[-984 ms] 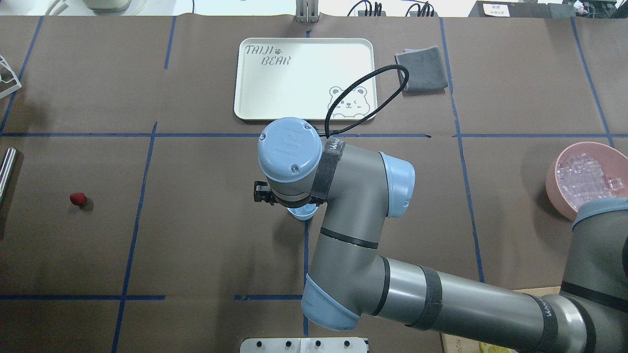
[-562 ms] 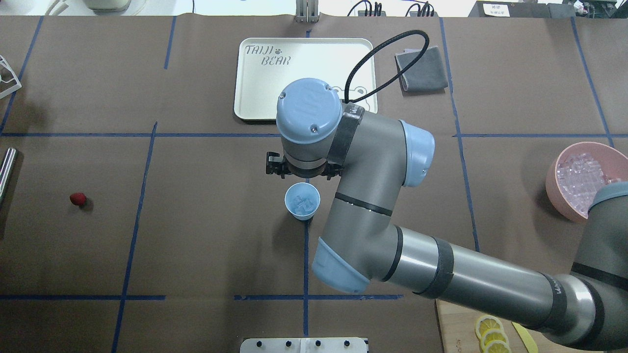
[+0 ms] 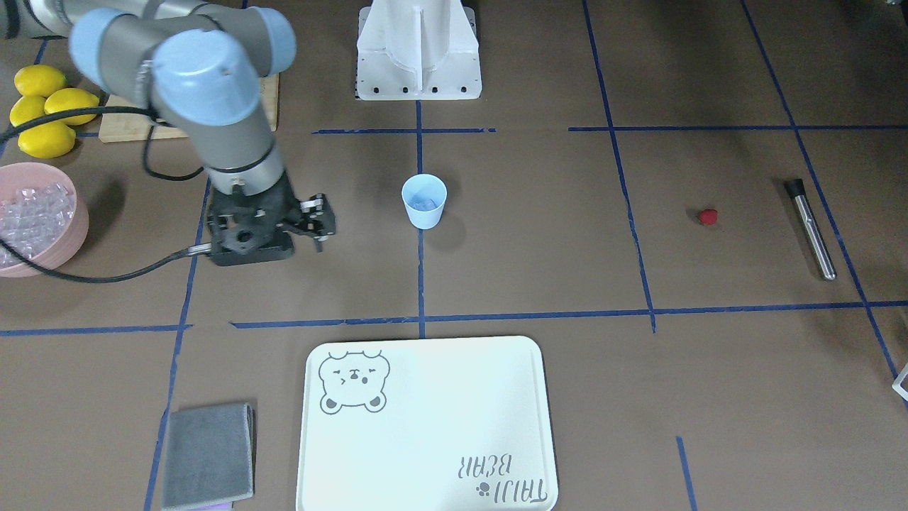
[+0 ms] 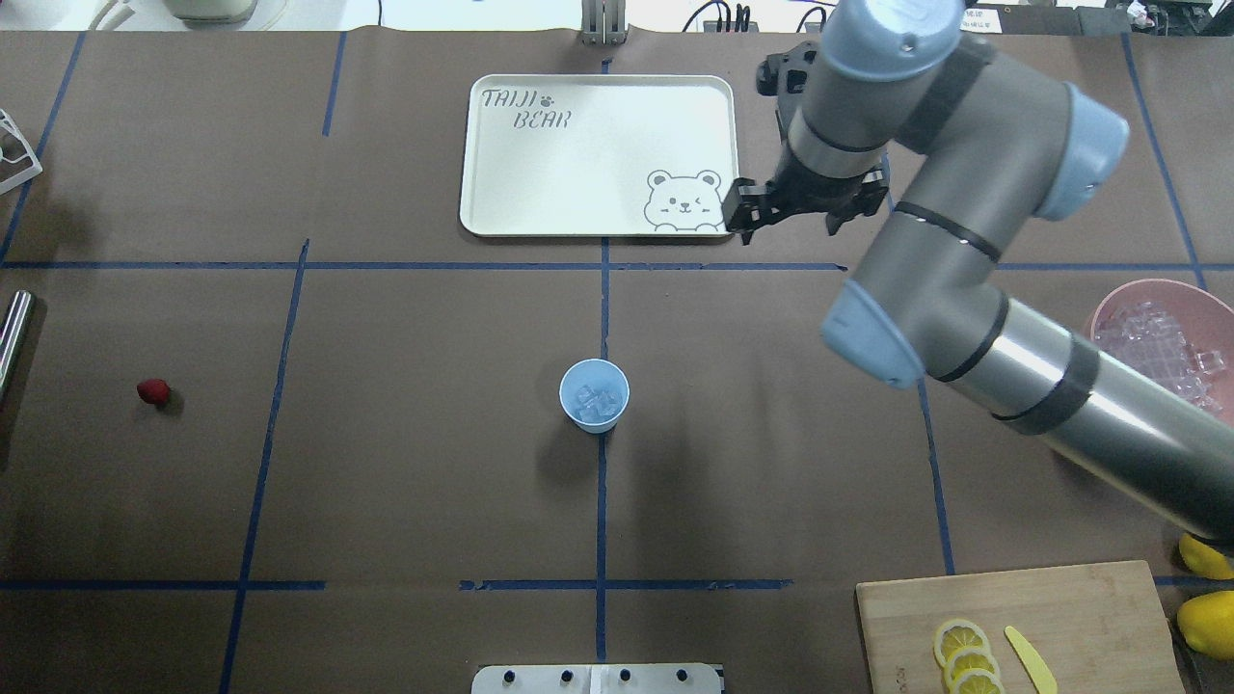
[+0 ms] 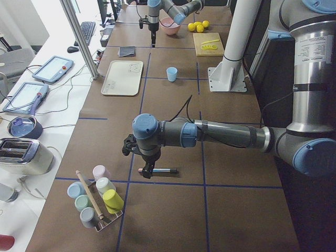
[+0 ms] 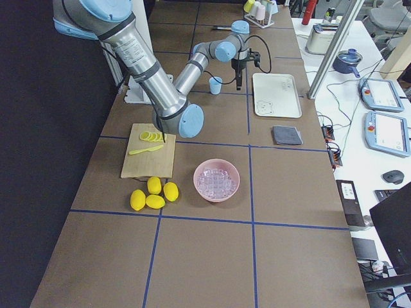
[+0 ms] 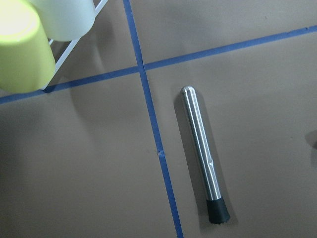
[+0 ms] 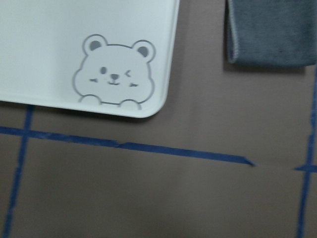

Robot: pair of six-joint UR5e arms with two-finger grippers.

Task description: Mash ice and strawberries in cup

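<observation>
Brown table (image 3: 539,234), blue tape grid (image 3: 421,284) | left fingers (image 5: 148,169): cannot tell spread, right fingers (image 3: 318,213): spread

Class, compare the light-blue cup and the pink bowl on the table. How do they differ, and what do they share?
Size: the cup is small, and the pink bowl is far wider.
Shape: the cup is tall and tapered, while the bowl is low and rounded.
Place: the cup stands alone mid-table, and the bowl sits at the robot's right end, near the lemons.
Fill: the cup holds a few cubes, and the bowl holds many.
Shared: both are upright, open-topped and holding ice.
</observation>
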